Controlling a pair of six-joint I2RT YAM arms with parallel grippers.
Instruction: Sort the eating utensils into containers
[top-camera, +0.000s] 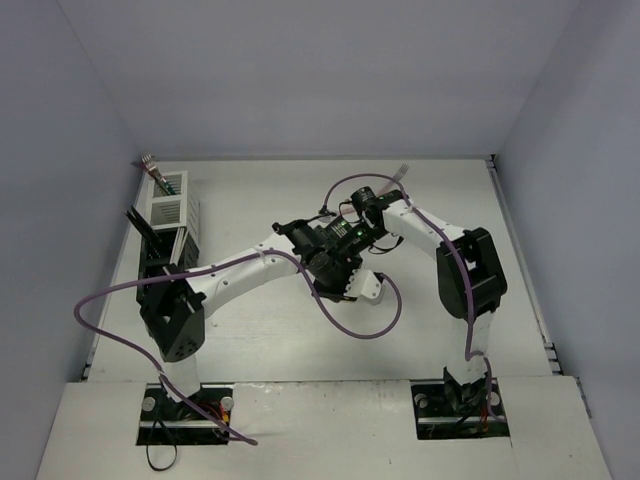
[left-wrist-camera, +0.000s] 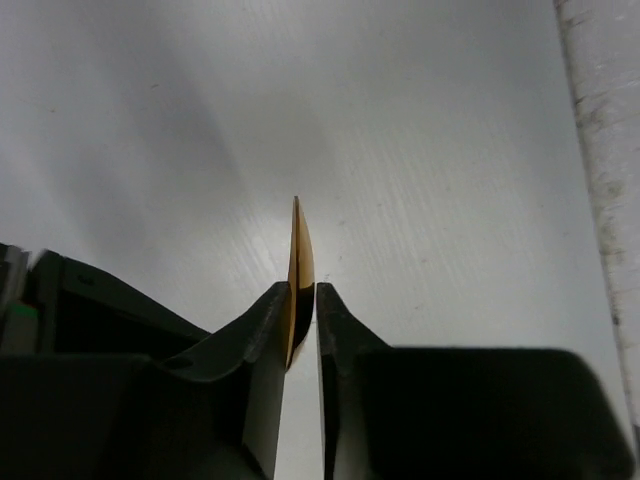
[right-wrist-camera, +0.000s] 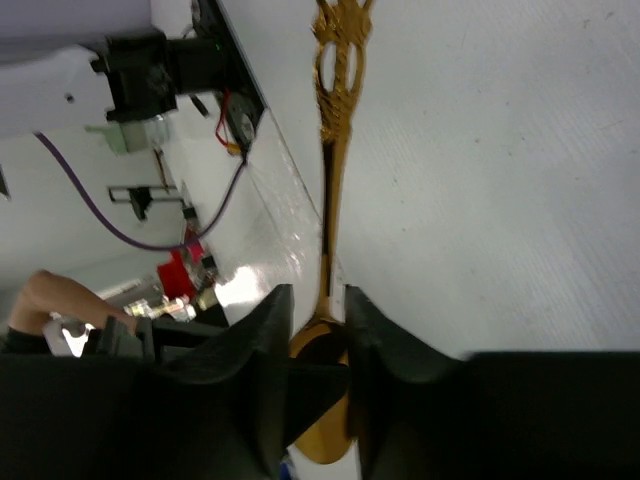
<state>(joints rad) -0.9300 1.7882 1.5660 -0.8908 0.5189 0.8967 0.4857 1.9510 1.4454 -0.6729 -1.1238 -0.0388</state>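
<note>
My left gripper (left-wrist-camera: 303, 292) is shut on a thin gold spoon (left-wrist-camera: 300, 245), seen edge-on and sticking out past the fingertips above the white table. My right gripper (right-wrist-camera: 318, 300) is opening around a gold spoon (right-wrist-camera: 335, 180) at the bowl, and its ornate handle points away from the fingers. Both are at the same spoon. In the top view both wrists meet over mid-table. The white caddy (top-camera: 168, 205), with a silver fork (top-camera: 150, 160) in it, and the black caddy (top-camera: 160, 255), with black knives (top-camera: 138, 222), stand at the far left.
Purple cables (top-camera: 370, 320) loop over the table in front of the wrists. A thin pale piece (top-camera: 401, 176) shows behind the right wrist; I cannot tell what it is. Grey walls close in the back and sides. A raised edge strip (left-wrist-camera: 600, 150) runs along the left wrist view's right side.
</note>
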